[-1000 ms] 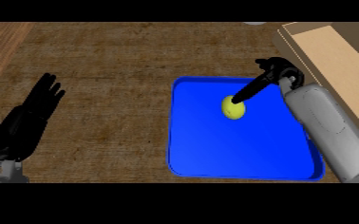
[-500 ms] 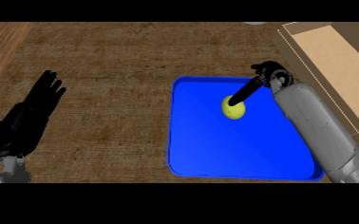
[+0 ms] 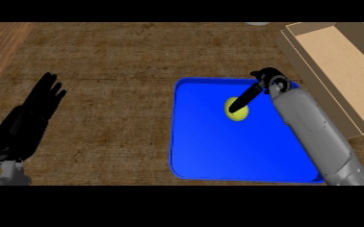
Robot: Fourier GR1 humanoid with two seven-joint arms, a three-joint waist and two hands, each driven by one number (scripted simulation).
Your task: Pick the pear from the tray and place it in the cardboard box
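Observation:
A yellow-green pear [image 3: 236, 112] lies in the upper middle of the blue tray [image 3: 206, 158]. My right hand [image 3: 260, 84] comes in from the right over the tray, its straight fingers [image 3: 244, 101] pointing down-left and reaching onto the pear's top. The fingers are not curled round the fruit. The cardboard box [image 3: 334, 62] stands open at the right edge, beyond the tray's upper right corner. My left hand [image 3: 35, 110] rests open at the far left, fingers up.
The counter top is brown and woven-looking, with a lighter wooden strip [image 3: 10, 43] at the far left. A small pale object [image 3: 257, 23] shows at the top edge.
My right forearm has shifted left and down over the tray, with the fingers staying at the pear. The left hand has barely moved.

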